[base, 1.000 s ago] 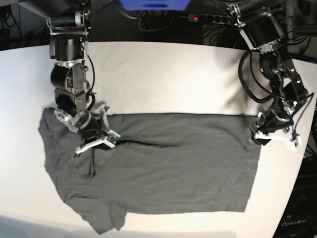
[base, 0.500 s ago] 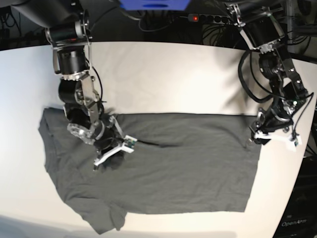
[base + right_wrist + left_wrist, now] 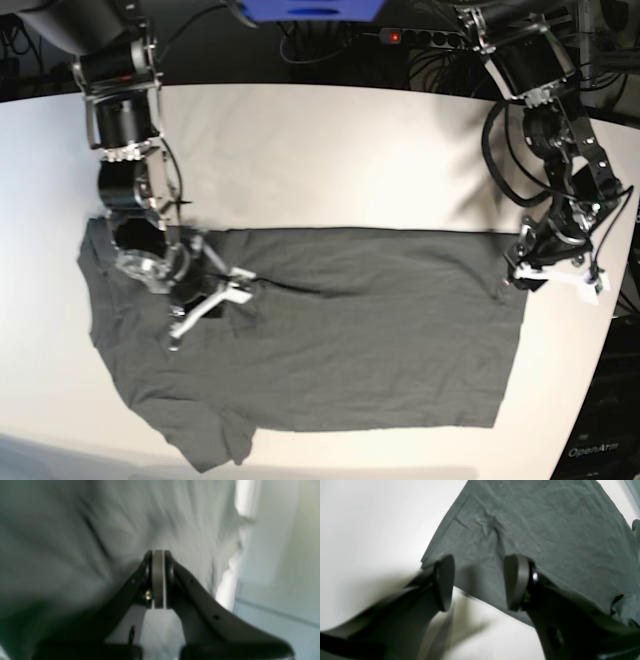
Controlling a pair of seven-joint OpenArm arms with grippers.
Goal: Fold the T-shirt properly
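The dark grey T-shirt [image 3: 360, 350] lies spread flat on the white table [image 3: 330, 150], sleeves to the left. My right gripper [image 3: 210, 303] is down on the shirt's upper left part. In the blurred right wrist view it [image 3: 158, 580] is shut with nothing seen between its pads. A crease runs right from it. My left gripper [image 3: 514, 282] is at the shirt's upper right corner. In the left wrist view it [image 3: 480, 582] is open, just above the corner of the T-shirt [image 3: 545, 530].
The table's curved edge [image 3: 600, 380] runs close to the left arm. A power strip with a red light [image 3: 420, 37] and cables lie behind the table. A blue object [image 3: 310, 8] sits at the top middle.
My right gripper moved right over the shirt, then back left. The crease beside it shifted with it, and a small fold below it flattened. The left arm has not moved.
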